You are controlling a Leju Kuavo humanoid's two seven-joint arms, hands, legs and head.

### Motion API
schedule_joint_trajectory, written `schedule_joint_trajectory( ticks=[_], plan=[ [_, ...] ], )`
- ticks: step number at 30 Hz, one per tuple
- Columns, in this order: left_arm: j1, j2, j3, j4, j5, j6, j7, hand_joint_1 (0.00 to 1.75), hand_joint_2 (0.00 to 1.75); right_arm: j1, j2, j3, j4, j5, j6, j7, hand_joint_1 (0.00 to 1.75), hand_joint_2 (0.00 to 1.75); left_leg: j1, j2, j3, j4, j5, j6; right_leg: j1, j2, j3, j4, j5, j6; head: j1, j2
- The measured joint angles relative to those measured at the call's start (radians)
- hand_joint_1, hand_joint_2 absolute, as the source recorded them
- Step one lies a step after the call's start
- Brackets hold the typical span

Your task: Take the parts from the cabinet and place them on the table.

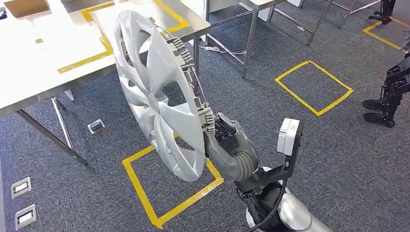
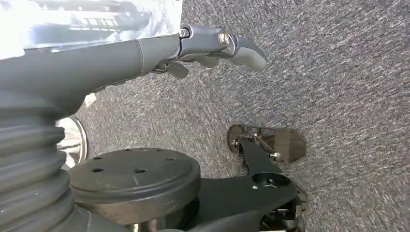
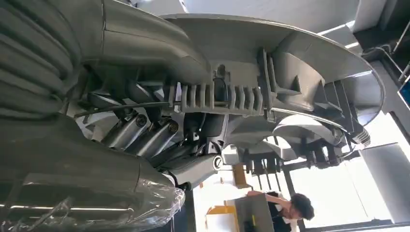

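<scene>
A large silver wheel cover (image 1: 157, 96) stands on edge in the air, tilted, its upper rim over the corner of the white table (image 1: 43, 53). My right hand (image 1: 227, 137) grips its lower rim from behind. In the right wrist view the dark fingers (image 3: 145, 133) wrap the ribbed rim clips of the wheel cover (image 3: 270, 58). In the left wrist view my left hand (image 2: 212, 46) hangs over grey carpet, its fingers stretched out and holding nothing.
The table carries yellow tape lines and a cardboard box (image 1: 26, 7). Its metal legs (image 1: 63, 128) stand left of the cover. Yellow tape squares (image 1: 169, 188) (image 1: 313, 87) mark the carpet. Another robot (image 1: 391, 92) stands at the right edge. A person (image 3: 290, 208) is seen beyond the cover.
</scene>
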Motion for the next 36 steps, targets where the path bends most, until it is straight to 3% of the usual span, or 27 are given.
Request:
schedule_joint_trajectory(
  ticks=[15, 17, 18, 19, 20, 22, 23, 24, 25, 27, 28, 29, 30, 31, 33, 34, 35, 36],
  plan=[
    [0.0, 0.0, -0.001, 0.0, 0.006, -0.001, 0.0, 0.0, 1.75, 0.0, 0.003, 0.0, 0.008, 0.0, -0.006, 0.0, 1.75, 1.75, 0.0, 0.0, 0.0, 0.0, 0.0, -0.001, 0.0, 0.0, 0.0, 0.0, 0.0, 0.0, 0.0, 0.0],
    [0.0, 0.001, -0.001, 0.0, 0.008, -0.001, 0.0, 0.0, 1.75, 0.0, 0.005, 0.0, 0.008, 0.0, -0.006, 0.0, 1.75, 1.75, -0.005, 0.0, 0.004, -0.004, 0.0, 0.015, -0.005, 0.0, 0.006, -0.016, 0.006, 0.01, -0.001, 0.0],
    [-0.002, -0.001, -0.001, 0.0, 0.008, -0.001, 0.0, 0.0, 1.75, -0.001, 0.006, 0.0, 0.008, 0.0, -0.006, 0.0, 1.75, 1.75, -0.001, 0.001, 0.016, -0.029, 0.009, 0.02, 0.0, 0.001, 0.014, -0.026, 0.007, 0.014, -0.003, 0.0],
    [-0.001, -0.002, -0.001, 0.0, 0.008, -0.001, 0.0, 0.0, 1.75, 0.001, 0.006, -0.001, 0.008, 0.0, -0.007, 0.0, 1.75, 1.75, 0.007, 0.003, 0.031, -0.048, 0.018, 0.017, -0.001, -0.004, 0.013, -0.015, 0.003, 0.014, -0.001, 0.0],
    [-0.003, -0.001, -0.001, 0.0, 0.008, -0.001, 0.0, 0.0, 1.75, -0.003, 0.006, -0.001, 0.009, 0.0, -0.008, 0.0, 1.75, 1.75, 0.01, 0.004, 0.041, -0.058, 0.019, 0.02, -0.001, -0.006, -0.005, 0.023, -0.021, 0.018, 0.003, 0.0],
    [-0.003, -0.001, -0.001, 0.0, 0.009, -0.002, 0.0, 0.0, 1.75, -0.002, 0.006, 0.0, 0.009, 0.0, -0.009, 0.0, 1.75, 1.75, 0.014, 0.005, 0.048, -0.058, 0.012, 0.019, -0.011, -0.008, -0.084, 0.175, -0.086, 0.029, 0.007, 0.0],
    [-0.002, -0.001, -0.001, 0.0, 0.01, -0.002, 0.0, 0.0, 1.75, 0.0, 0.006, 0.0, 0.009, 0.0, -0.009, 0.0, 1.75, 1.75, 0.015, 0.005, 0.053, -0.057, 0.007, 0.017, -0.016, -0.01, -0.123, 0.241, -0.104, 0.035, 0.006, 0.0],
    [-0.001, -0.001, -0.001, 0.0, 0.01, -0.002, 0.0, 0.0, 1.75, 0.001, 0.006, 0.0, 0.01, 0.002, -0.01, 0.0, 1.75, 1.75, 0.017, 0.005, 0.057, -0.055, 0.002, 0.013, -0.021, -0.011, -0.141, 0.266, -0.098, 0.04, 0.008, 0.0],
    [0.001, -0.001, -0.001, 0.0, 0.01, -0.002, 0.0, 0.0, 1.75, 0.001, 0.006, 0.0, 0.011, 0.002, -0.012, 0.001, 1.75, 1.75, 0.022, 0.004, 0.063, -0.053, -0.005, 0.006, -0.026, -0.012, -0.135, 0.247, -0.07, 0.046, 0.007, 0.0],
    [0.002, -0.002, -0.001, 0.0, 0.01, -0.002, 0.0, 0.0, 1.75, 0.003, 0.006, 0.0, 0.012, 0.002, -0.013, 0.002, 1.75, 1.75, 0.036, 0.0, 0.078, -0.04, -0.026, -0.011, -0.037, -0.012, -0.07, 0.096, 0.029, 0.062, 0.008, 0.0],
    [0.001, -0.001, -0.001, 0.0, 0.01, -0.002, 0.0, 0.0, 1.75, 0.002, 0.006, 0.0, 0.012, 0.002, -0.013, 0.002, 1.75, 1.75, 0.039, -0.001, 0.081, -0.028, -0.042, -0.023, -0.045, -0.011, -0.039, 0.018, 0.058, 0.073, 0.011, 0.0],
    [-0.001, 0.003, -0.001, 0.001, 0.01, -0.002, 0.0, 0.0, 1.75, 0.001, 0.007, 0.002, 0.014, 0.002, -0.013, 0.002, 1.75, 1.75, 0.034, -0.002, 0.068, -0.015, -0.053, -0.036, -0.036, 0.003, -0.03, 0.016, 0.028, 0.072, 0.022, 0.0],
    [-0.002, 0.003, -0.001, 0.001, 0.01, -0.002, 0.0, 0.0, 1.75, 0.002, 0.008, 0.002, 0.014, 0.002, -0.013, 0.002, 1.75, 1.75, 0.034, -0.003, 0.066, -0.013, -0.058, -0.041, -0.038, 0.004, -0.034, 0.021, 0.02, 0.036, 0.021, 0.0],
    [-0.001, 0.003, -0.001, 0.001, 0.01, -0.001, 0.0, 0.0, 1.75, 0.005, 0.008, 0.0, 0.014, 0.002, -0.013, 0.001, 1.75, 1.75, 0.034, -0.003, 0.071, -0.016, -0.059, -0.044, -0.037, 0.002, -0.034, 0.023, 0.015, 0.027, 0.01, 0.0],
    [-0.001, 0.003, -0.002, 0.001, 0.011, -0.001, 0.0, 0.0, 1.75, 0.005, 0.009, 0.001, 0.014, 0.004, -0.015, 0.003, 1.75, 1.75, 0.039, -0.002, 0.08, -0.022, -0.068, -0.054, -0.033, 0.0, -0.029, 0.026, 0.003, 0.009, 0.004, 0.0],
    [-0.001, 0.003, -0.002, 0.001, 0.011, -0.002, 0.0, 0.0, 1.75, 0.006, 0.01, 0.0, 0.014, 0.005, -0.016, 0.003, 1.75, 1.75, 0.04, 0.013, 0.083, -0.01, -0.076, -0.057, -0.033, -0.005, -0.02, 0.023, -0.001, 0.001, 0.003, 0.0],
    [-0.003, 0.003, -0.002, 0.001, 0.011, -0.001, 0.0, 0.0, 1.75, 0.006, 0.01, 0.0, 0.014, 0.007, -0.016, 0.003, 1.75, 1.75, 0.037, 0.027, 0.063, 0.034, -0.091, -0.055, -0.031, -0.009, -0.011, 0.022, -0.008, -0.007, -0.002, 0.0],
    [-0.005, 0.003, -0.002, 0.001, 0.011, -0.001, 0.0, 0.0, 1.75, 0.006, 0.011, 0.0, 0.014, 0.007, -0.017, 0.003, 1.75, 1.75, 0.034, 0.033, 0.022, 0.107, -0.118, -0.054, -0.029, -0.013, -0.003, 0.021, -0.014, -0.011, -0.005, 0.0]
  ],
)
